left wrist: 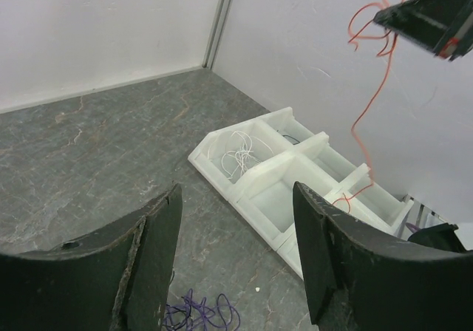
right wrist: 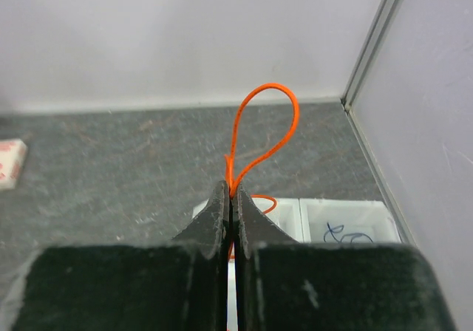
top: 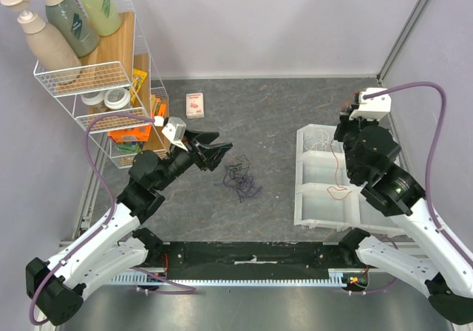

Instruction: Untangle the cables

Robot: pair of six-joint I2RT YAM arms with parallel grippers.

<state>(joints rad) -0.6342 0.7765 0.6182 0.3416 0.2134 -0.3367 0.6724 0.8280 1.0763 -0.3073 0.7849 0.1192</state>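
A white divided tray (top: 319, 170) sits at the right of the desk (top: 281, 109). A white cable (left wrist: 238, 154) coils in its far compartment, and what looks like a dark blue cable (right wrist: 346, 235) lies in another. Above it, the right gripper (right wrist: 231, 198) pinches an orange-red cable (right wrist: 267, 85). A purple-and-dark tangle (top: 242, 179) lies mid-desk, beside the part-open, empty left gripper (left wrist: 236, 190). A wire shelf (top: 111, 87) stands far left.

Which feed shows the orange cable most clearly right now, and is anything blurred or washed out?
Right wrist: the orange cable is sharp mostly against the grey desk, while the right gripper is dark with little detail up close. Left wrist: the same cable is slightly blurred, with no glare. Top external: the light is even and the shadows soft, but the cable is hair-thin over the white tray.
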